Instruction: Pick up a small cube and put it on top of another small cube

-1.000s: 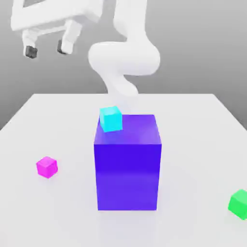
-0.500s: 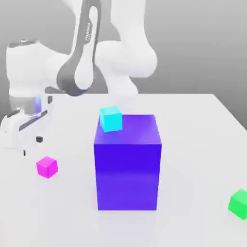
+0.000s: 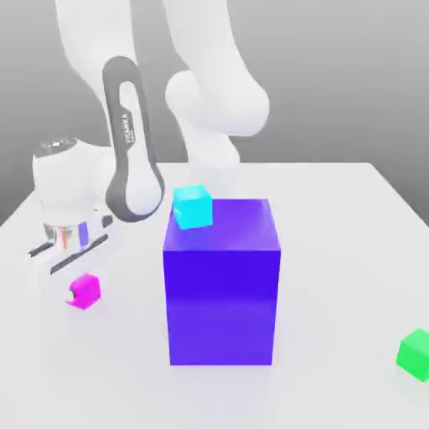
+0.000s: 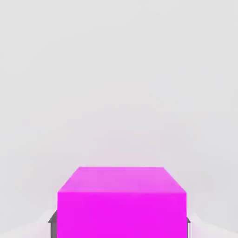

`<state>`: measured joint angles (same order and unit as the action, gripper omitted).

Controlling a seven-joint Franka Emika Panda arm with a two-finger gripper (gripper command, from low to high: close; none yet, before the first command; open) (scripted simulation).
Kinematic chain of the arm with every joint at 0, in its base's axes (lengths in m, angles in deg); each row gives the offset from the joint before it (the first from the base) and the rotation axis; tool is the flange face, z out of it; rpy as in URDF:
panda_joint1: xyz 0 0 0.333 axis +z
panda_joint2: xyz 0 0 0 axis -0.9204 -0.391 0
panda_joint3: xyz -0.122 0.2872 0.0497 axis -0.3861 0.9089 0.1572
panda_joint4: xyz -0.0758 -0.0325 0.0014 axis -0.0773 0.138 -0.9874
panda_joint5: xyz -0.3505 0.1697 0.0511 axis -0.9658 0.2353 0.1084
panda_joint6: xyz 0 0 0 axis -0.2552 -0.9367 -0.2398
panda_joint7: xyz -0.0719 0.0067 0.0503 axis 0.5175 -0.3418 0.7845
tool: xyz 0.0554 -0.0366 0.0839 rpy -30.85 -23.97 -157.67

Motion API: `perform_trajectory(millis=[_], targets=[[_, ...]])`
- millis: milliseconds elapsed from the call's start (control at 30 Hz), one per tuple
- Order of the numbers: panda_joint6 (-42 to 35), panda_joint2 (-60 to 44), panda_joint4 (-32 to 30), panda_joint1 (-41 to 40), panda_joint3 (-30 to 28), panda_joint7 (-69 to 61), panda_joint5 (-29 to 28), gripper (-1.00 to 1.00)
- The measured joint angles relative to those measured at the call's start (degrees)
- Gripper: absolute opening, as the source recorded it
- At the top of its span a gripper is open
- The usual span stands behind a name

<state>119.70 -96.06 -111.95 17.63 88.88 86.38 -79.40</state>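
Gripper [image 3: 74,292] is seen clamped on small magenta cube [image 3: 85,291] w/ finger pads [image 4: 52,224] at both sides, on white table [image 3: 335,218], exterior view's left of blue block [image 3: 221,293]. Arm lettering reads 'FRANKA'.

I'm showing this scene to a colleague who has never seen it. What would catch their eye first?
Probably the large blue-violet block at the table's middle, with a cyan cube at its upper back corner. Next, the white arm bent low at the exterior view's left, its end effector down at the small magenta-pink cube, fingers flanking the cube's sides in the hand view. A green cube sits apart at the right.
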Motion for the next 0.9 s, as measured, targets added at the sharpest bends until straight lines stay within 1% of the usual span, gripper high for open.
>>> perform_trajectory(millis=[67,267,333,400,433,500,633,900], targets=[[-1.6,1.9,-0.4,0.1,-0.2,0.3,-0.4,-1.0],[-11.2,13.7,-2.5,0.9,-1.8,2.3,-3.0,-1.0],[-14.4,15.5,-1.5,1.0,-1.9,0.7,-2.7,-1.0],[-17.5,14.3,1.7,-0.6,0.3,-3.3,-2.1,-1.0],[-18.6,13.7,3.1,0.6,1.9,-5.2,-2.3,-1.0],[-21.0,12.0,6.2,5.3,4.6,-9.5,-3.0,-1.0],[-26.0,8.0,13.2,10.1,9.6,-18.9,-5.1,-1.0],[-30.5,4.2,19.6,19.8,21.2,-32.7,-10.7,-1.0]])
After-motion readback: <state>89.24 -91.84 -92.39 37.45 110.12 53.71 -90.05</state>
